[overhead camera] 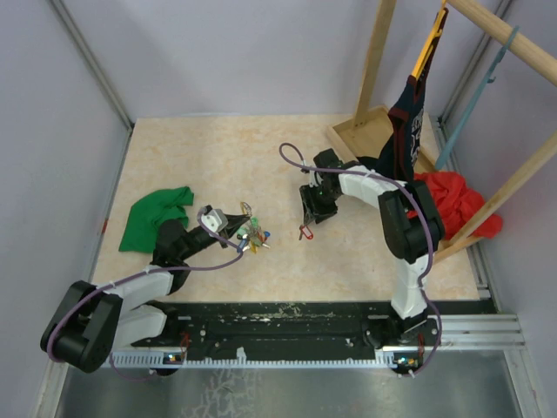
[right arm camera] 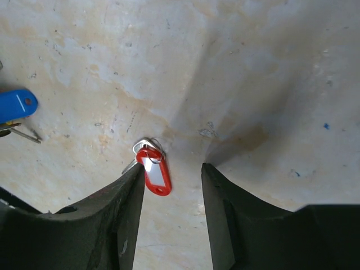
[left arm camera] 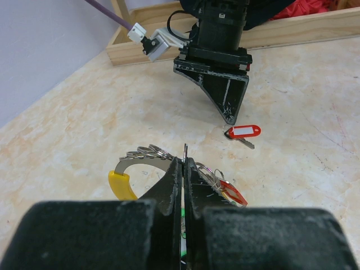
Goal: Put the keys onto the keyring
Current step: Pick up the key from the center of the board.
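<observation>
In the view from above, the thin grey metal keyring [overhead camera: 251, 230] with its bunch of colour-tagged keys hangs from the left gripper, a little left of the middle of the pale speckled table [overhead camera: 218, 148]. The left gripper [left arm camera: 184, 166] shows at the bottom middle of the left wrist view. Its two black fingers are pressed almost together, and they pinch the thin ring between them. A yellow plastic tag [left arm camera: 120, 184] hangs to the left of the fingers. A red plastic tag [left arm camera: 234, 193] sits to their right, and a clump of small silver rings [left arm camera: 147, 152] lies just above the yellow one.

The small silver metal key with an oblong red plastic tag [right arm camera: 153, 169] lies flat on the table — apart from the keyring, off to its right in the view from above. In the right wrist view it lies low in the middle of the frame. The right gripper [right arm camera: 176, 169] hangs over it, about half open and holding nothing. The tag lies in the gap, right beside the finger on the left of the frame. We cannot tell if they touch. A blue plastic tag [right arm camera: 16, 105] peeks in at the left edge.

A crumpled green cloth [overhead camera: 155, 218] lies at the left of the table. A crumpled red cloth [overhead camera: 454, 202] lies at the right, beside a wooden frame [overhead camera: 376, 70].
</observation>
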